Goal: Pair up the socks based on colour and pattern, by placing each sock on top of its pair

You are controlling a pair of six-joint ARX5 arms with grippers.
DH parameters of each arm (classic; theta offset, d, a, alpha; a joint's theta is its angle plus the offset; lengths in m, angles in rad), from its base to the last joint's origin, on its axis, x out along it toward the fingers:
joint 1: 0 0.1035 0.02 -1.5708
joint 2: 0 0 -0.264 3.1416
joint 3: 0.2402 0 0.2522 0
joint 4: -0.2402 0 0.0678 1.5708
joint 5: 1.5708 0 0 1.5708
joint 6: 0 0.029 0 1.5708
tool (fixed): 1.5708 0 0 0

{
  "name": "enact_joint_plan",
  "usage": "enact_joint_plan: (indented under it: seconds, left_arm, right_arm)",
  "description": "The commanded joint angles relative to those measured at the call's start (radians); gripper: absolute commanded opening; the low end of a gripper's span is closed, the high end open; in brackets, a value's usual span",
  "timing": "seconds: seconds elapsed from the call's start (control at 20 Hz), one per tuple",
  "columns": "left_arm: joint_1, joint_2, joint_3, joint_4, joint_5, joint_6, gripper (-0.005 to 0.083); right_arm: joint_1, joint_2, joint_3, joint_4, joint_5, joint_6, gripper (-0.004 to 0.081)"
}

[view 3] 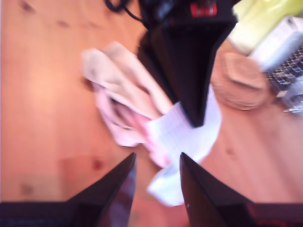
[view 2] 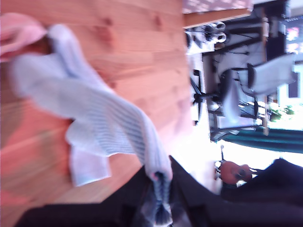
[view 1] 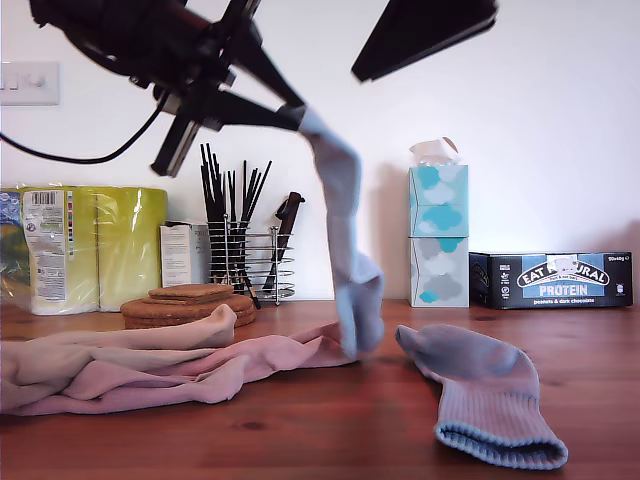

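Fingers (view 2: 163, 182) of my first gripper (view 1: 296, 115) clenched on cuff of light blue sock (view 1: 345, 230), dangling, toe brushing pink socks (view 1: 180, 375) on table (view 1: 330, 430). Second gripper (view 3: 156, 163) fingers spread, holding nothing, above. Matching blue sock (view 1: 490, 395) flat nearby.

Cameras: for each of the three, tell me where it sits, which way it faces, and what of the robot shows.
Exterior view: low at table height, facing the wall; my first gripper dangles a blue sock above the pink and beige socks.
First wrist view: on my first gripper, looking down along the hanging blue sock to the table.
Second wrist view: on my second gripper, open, looking down at my first gripper from above.
Shared: all three show the blue sock.
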State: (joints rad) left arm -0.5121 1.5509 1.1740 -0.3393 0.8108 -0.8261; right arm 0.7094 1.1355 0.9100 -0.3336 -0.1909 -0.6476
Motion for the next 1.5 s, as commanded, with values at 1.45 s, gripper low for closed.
enact_joint_plan:
  seconds: [1.45]
  left_arm:
    - [0.002,-0.028,0.009,0.076,0.098,0.065,0.0285]
  right_arm:
    - [0.054,0.070,0.021,0.103,0.202,-0.082,-0.0012]
